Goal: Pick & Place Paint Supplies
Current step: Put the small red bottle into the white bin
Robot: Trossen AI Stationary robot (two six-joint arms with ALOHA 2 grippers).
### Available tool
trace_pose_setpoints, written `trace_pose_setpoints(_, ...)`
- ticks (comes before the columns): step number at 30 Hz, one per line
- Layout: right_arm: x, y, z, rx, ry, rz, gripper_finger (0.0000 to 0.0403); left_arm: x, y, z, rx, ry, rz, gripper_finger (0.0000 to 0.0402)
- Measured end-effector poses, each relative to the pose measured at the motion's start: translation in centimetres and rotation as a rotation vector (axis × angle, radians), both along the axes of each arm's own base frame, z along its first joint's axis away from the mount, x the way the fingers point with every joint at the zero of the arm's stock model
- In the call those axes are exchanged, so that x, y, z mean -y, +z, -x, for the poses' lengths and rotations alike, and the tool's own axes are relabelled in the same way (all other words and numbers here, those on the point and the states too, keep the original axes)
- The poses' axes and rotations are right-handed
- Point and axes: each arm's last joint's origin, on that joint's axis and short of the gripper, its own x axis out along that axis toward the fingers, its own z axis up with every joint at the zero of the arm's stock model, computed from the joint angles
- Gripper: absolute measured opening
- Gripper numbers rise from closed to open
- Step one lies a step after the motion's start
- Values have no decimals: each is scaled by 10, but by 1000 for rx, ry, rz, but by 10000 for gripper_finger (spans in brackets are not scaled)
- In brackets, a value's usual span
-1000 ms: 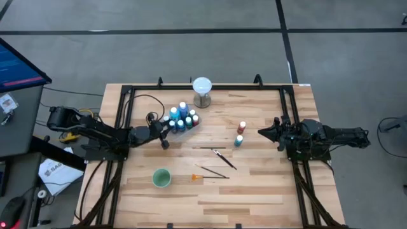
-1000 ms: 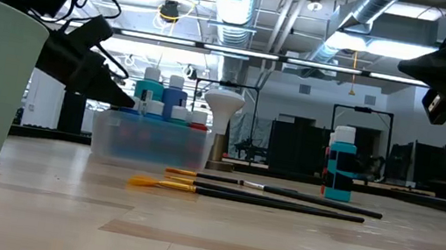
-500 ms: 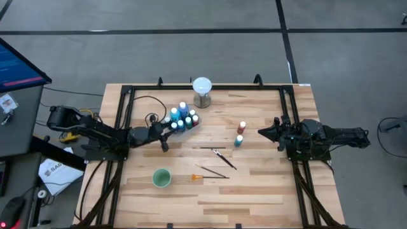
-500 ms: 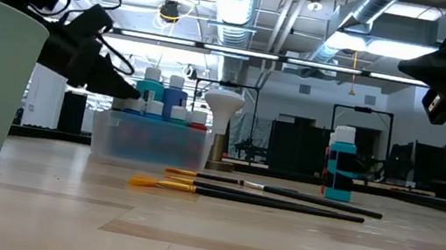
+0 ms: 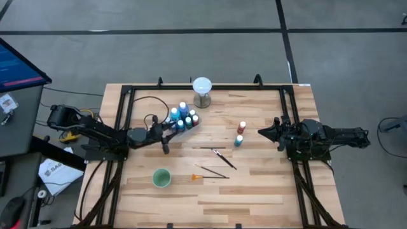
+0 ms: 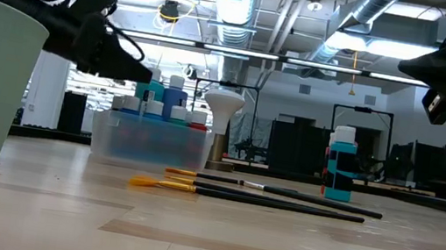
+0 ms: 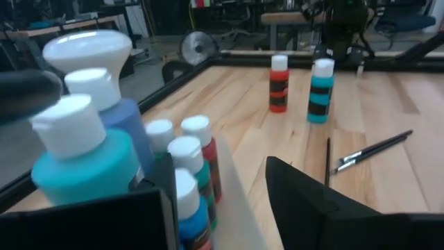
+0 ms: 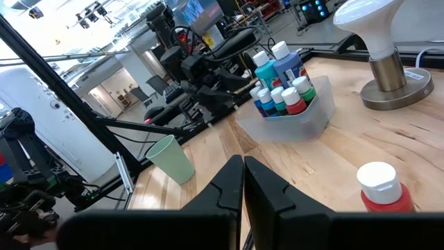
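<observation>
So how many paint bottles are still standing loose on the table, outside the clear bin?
2: a red bottle and a teal bottle, side by side right of the bin.

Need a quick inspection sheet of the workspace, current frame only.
Surface: wooden table, black frame round it.
Job's things: clear bin holding capped paint bottles; red bottle and teal bottle loose mid-table; brushes lying flat, one orange-tipped.
Clutter: green cup; white globe lamp.
Grippers: left gripper at the bin, jaws apart, empty; right gripper raised at the right edge, jaws shut.
Cables: black cable looping over the left arm.
Surroundings: monitor at left; grey floor.
</observation>
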Motion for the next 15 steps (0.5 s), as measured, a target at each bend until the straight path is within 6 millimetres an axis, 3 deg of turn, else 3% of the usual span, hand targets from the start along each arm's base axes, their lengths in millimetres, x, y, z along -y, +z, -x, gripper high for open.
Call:
trace_pose_setpoints(7,0,0,0,0,0,0,8,1,12,-9,42,4,1,155)
trace_pose_setpoints(15,0,0,0,0,0,0,8,1,24,-18,85,9,4,159)
